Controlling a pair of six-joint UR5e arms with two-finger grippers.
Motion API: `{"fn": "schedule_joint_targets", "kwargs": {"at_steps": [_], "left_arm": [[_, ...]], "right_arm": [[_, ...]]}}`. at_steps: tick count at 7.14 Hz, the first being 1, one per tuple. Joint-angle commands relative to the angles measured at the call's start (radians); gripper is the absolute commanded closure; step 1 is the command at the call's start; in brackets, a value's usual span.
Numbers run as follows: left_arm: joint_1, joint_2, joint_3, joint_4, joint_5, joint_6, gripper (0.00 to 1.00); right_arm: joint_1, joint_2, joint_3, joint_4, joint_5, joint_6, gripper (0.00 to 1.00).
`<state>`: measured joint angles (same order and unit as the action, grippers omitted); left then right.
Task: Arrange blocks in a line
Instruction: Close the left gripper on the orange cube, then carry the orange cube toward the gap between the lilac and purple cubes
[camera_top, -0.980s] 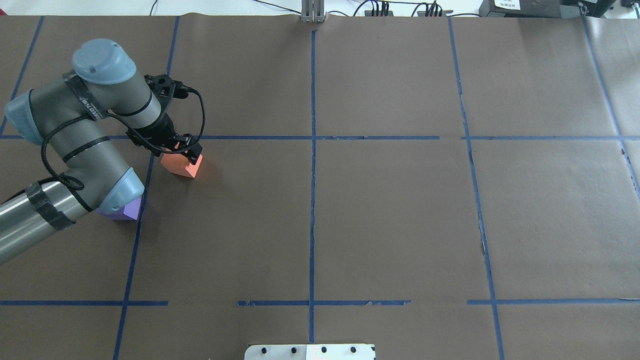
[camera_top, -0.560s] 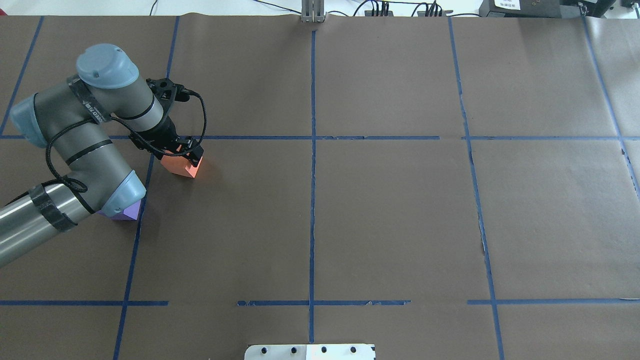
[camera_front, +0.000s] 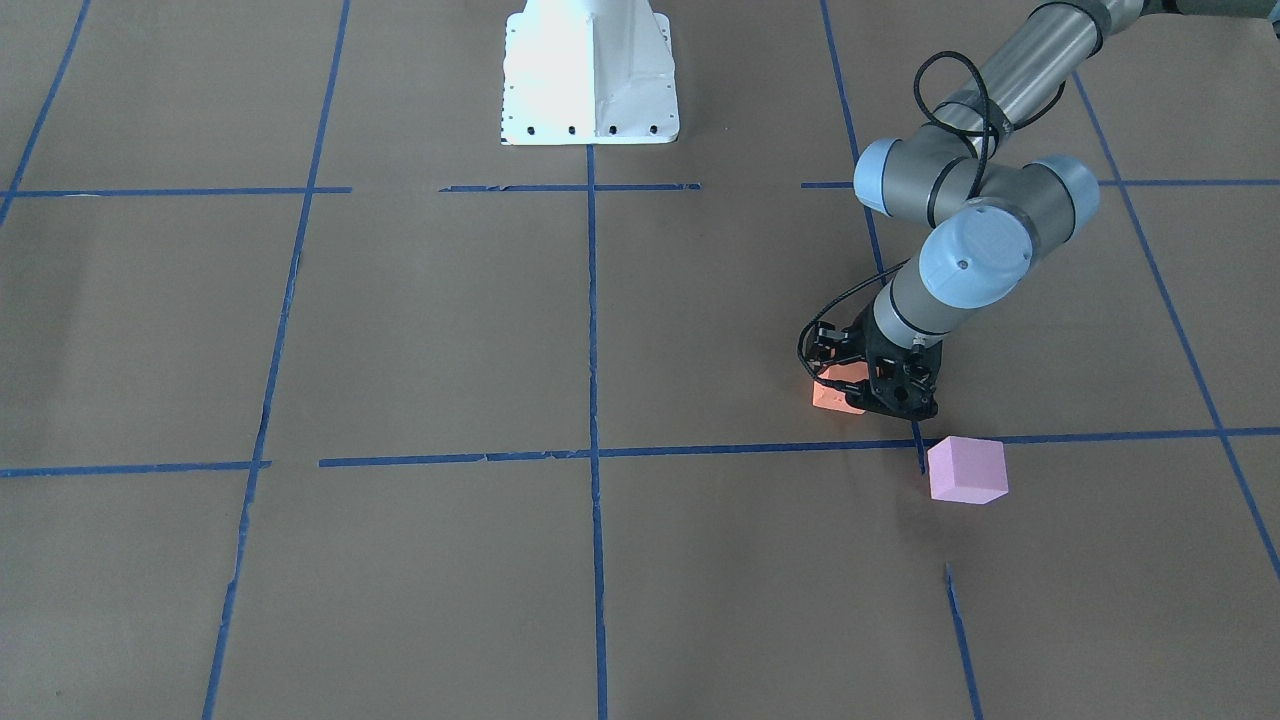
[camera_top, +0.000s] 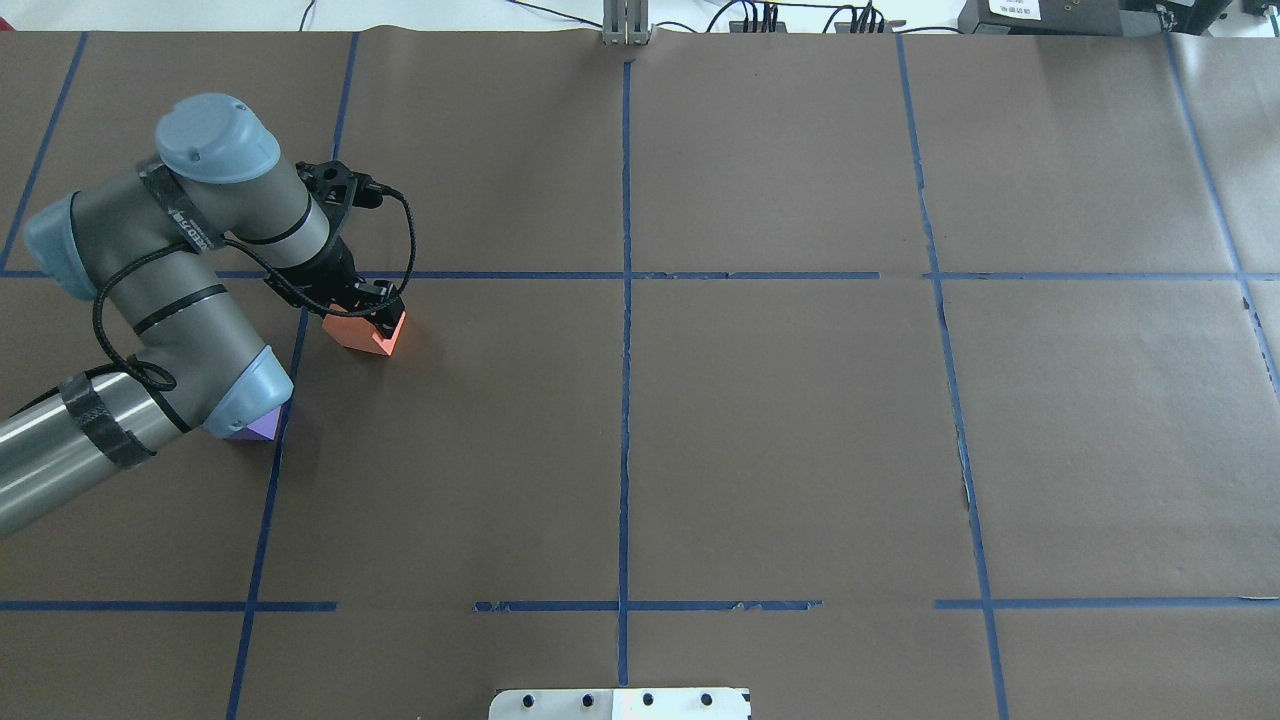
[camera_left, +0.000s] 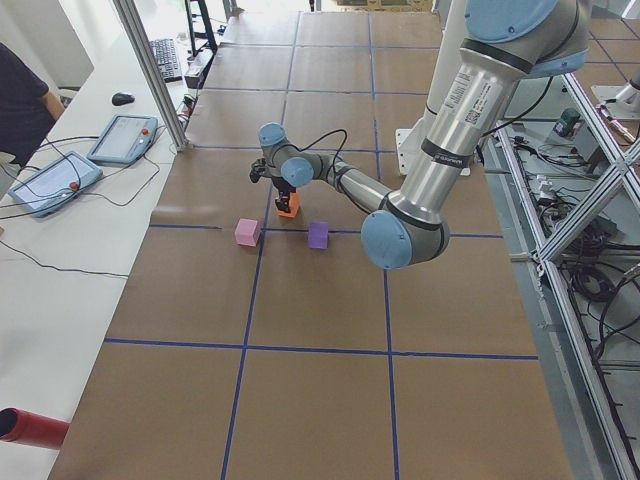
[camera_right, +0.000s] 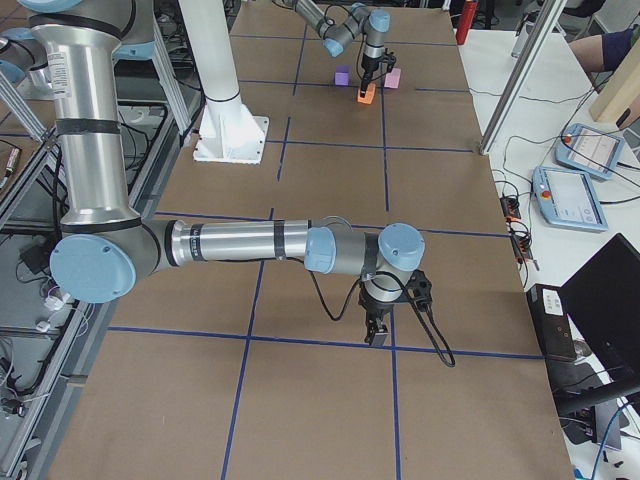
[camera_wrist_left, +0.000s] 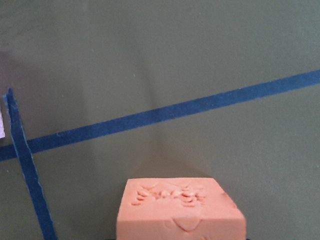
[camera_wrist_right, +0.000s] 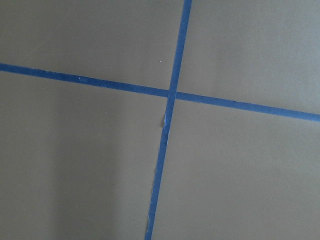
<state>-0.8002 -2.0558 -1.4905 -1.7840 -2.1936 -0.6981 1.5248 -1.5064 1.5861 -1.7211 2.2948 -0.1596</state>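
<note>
- Three foam blocks sit near the left end of the desk (camera_top: 800, 420), in a shallow triangle rather than a row.
- The orange block (camera_top: 365, 332) rests just on the robot's side of a blue tape line (camera_top: 520, 275), close to a tape crossing. The left end effector (camera_top: 370, 312) stands over it with its fingers still apart, closing around the block.
- The pink block (camera_front: 966, 470) lies just across that tape line, on the operators' side, apart from the orange one.
- The purple block (camera_top: 262, 428) lies nearer the robot, half hidden under the left arm's elbow in the overhead view.
- The right end effector (camera_right: 378, 330) hangs over a tape crossing well apart from the blocks, toward the other end. It shows only from the side, so I cannot tell whether it is spread or pressed together.
- The desk is covered in matte brown paper, gridded with blue tape that is torn and gapped in places. A white base plate (camera_front: 590, 80) is bolted at the robot's edge.
- Around the desk is a white side bench with two teach pendants (camera_left: 45, 183), a keyboard (camera_left: 165, 58) and a mouse (camera_left: 122, 98). An operator (camera_left: 20, 110) in a dark shirt sits there. Aluminium posts stand along the bench, and cables trail along the desk's far edge.
</note>
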Motion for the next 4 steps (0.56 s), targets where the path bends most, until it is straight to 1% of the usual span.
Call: {"fn": "schedule_joint_targets", "kwargs": {"at_steps": [1,2,3,4], "left_arm": [[-0.039,0.009,-0.087,0.014,0.008,0.002,0.63],[-0.080,0.014,-0.153,0.065,0.009,0.012,0.63],[-0.103,0.048,-0.201,0.095,0.009,0.015,0.63],[-0.128,0.075,-0.214,0.100,0.003,0.012,0.62]], "right_arm": [[0.000,0.000,0.000,0.000,0.000,0.000,0.00],[0.000,0.000,0.000,0.000,0.000,0.000,0.00],[0.000,0.000,0.000,0.000,0.000,0.000,0.00],[0.000,0.000,0.000,0.000,0.000,0.000,0.00]]}}
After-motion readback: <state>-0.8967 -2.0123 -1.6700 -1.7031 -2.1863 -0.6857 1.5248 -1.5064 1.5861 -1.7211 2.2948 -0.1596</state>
